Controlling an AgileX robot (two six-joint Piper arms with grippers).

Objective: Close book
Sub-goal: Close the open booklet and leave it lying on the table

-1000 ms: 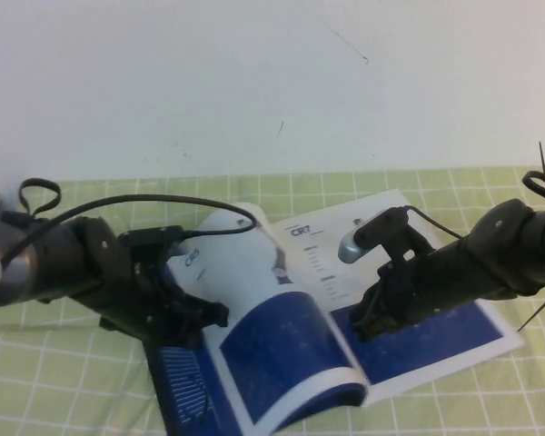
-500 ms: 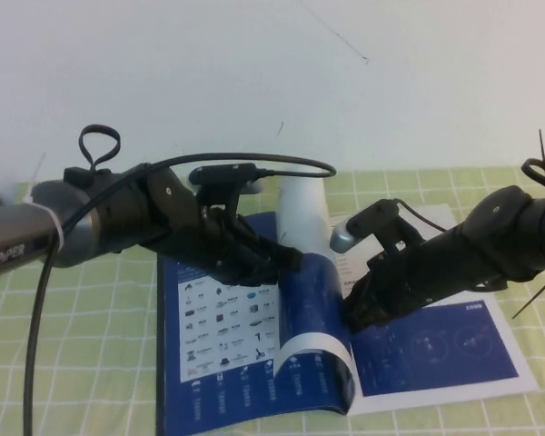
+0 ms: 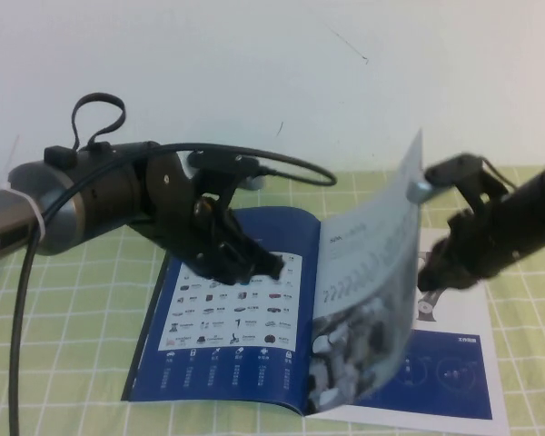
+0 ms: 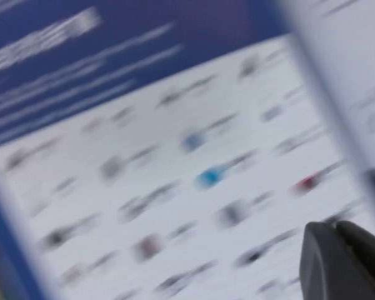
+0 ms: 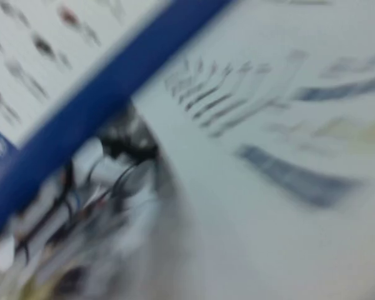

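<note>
Book [image 3: 220, 313]: open, spine running far-to-near.
Page [image 3: 368, 263]: upright above spine.
Left hand [image 3: 254, 265]: over book's left half; grip unclear.
Right hand [image 3: 433, 272]: just right of Page, nearer; grip unclear.

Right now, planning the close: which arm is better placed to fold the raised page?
Right, probably. The right end effector is right of the raised page; the left end effector is over the flat left-hand page.

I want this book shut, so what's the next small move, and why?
Probably push the right gripper leftward, tipping the raised page over the spine: it stands nearly upright on the open book, with that gripper just to its right. The left gripper sits over the left-hand page, so it likely must back away too.
</note>
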